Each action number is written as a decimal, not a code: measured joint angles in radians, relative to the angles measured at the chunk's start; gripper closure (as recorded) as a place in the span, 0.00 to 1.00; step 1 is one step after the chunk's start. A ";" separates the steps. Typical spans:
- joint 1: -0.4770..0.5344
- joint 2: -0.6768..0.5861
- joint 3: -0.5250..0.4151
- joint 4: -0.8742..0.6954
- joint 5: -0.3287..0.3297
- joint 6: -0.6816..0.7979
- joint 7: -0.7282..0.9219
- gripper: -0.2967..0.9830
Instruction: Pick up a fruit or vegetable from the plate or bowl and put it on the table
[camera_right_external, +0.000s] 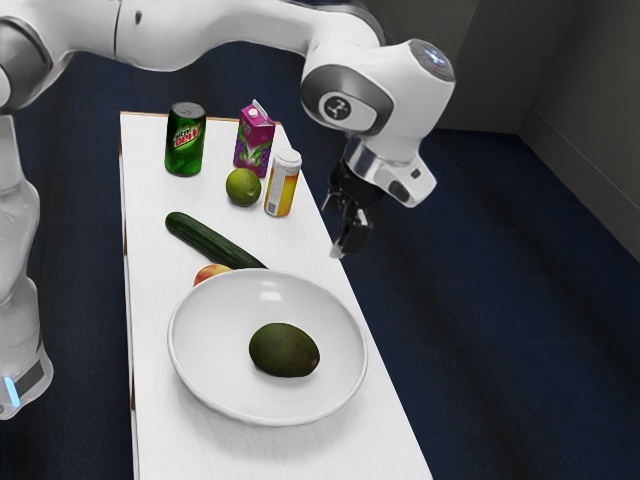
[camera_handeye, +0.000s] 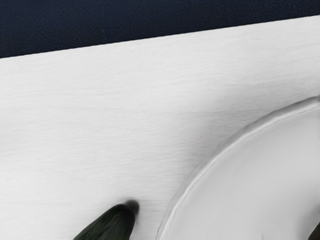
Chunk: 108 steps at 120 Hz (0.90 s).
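White bowl (camera_right_external: 212, 345), avocado (camera_right_external: 284, 350) inside, well apart from gripper (camera_right_external: 346, 245)

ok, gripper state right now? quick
Gripper: can't tell from these views whether it's open or closed; no held object visible.

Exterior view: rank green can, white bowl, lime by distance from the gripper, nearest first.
From the gripper:
1. White bowl: nearest, at the near end of the table, avocado inside.
2. Lime: toward the exterior view's left, next to the orange bottle.
3. Green can: farthest, past the lime, further toward that view's left.
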<state>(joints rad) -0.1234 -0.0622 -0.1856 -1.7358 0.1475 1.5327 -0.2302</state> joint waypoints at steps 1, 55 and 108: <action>0.001 0.000 -0.001 -0.001 -0.003 0.003 -0.001 0.23; -0.162 -0.248 -0.002 -0.364 -0.145 0.264 -0.044 0.23; -0.173 -0.286 -0.009 -0.485 -0.249 0.398 -0.089 0.23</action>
<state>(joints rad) -0.2967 -0.3486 -0.1948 -2.2207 -0.1013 1.9302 -0.3197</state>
